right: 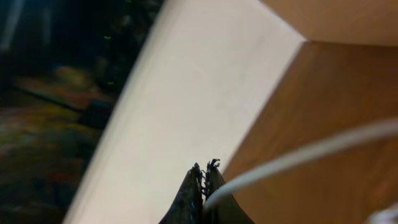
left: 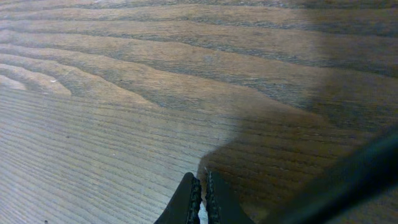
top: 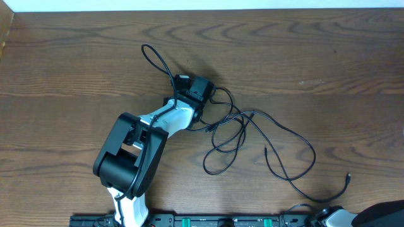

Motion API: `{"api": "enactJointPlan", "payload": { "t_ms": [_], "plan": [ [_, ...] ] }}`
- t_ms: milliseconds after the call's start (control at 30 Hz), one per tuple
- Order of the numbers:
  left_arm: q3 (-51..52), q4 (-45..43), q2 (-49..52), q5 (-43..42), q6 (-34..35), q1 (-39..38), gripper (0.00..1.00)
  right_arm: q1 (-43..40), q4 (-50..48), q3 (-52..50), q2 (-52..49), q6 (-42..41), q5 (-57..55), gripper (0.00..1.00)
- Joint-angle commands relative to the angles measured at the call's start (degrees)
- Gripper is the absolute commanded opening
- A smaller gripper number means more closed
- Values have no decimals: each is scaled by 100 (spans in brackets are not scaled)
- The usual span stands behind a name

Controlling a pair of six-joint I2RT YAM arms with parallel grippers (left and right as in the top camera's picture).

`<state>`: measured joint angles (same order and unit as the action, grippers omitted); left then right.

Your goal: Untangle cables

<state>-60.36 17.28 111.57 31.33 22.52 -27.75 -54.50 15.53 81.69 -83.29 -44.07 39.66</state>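
A: Entry 1, black cables (top: 243, 116); location?
B: Loose tangle at mid-counter (top: 328, 69), beside the left hand (left: 200, 190); 1 loop runs up-left; 2 plug ends lie toward the right.
A: Hands?
B: Left hand clenched over bare wood, any grasp unclear; right hand (right: 203, 177) clenched high above the counter, 1 white cord (right: 298, 155) beside it.

Below my arms lies a table (top: 341, 57) of dark brown wood with bold wavy grain; overhead, a narrow white strip (top: 202, 5) borders its far edge. In my left wrist view a soft shadow (left: 311, 106) covers the right part of the boards. In my right wrist view a broad pale band (right: 180, 93) runs beside the table's edge, and past it is a dark, blurred area (right: 50, 124) with small green lights (right: 109, 38).
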Motion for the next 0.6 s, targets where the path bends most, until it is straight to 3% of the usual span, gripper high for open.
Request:
{"api": "enactJointPlan", "payload": {
  "t_ms": [0, 333, 567],
  "plan": [
    [24, 22, -46, -501, 76, 20, 7, 17, 321, 81, 2, 804, -791, 1],
    [24, 22, -46, -542, 76, 20, 8, 22, 852, 81, -184, 2192, -3281, 1],
    [24, 20, -46, -542, 76, 20, 8, 15, 866, 79, -828, 2297, -3823, 1]
  ]
}}
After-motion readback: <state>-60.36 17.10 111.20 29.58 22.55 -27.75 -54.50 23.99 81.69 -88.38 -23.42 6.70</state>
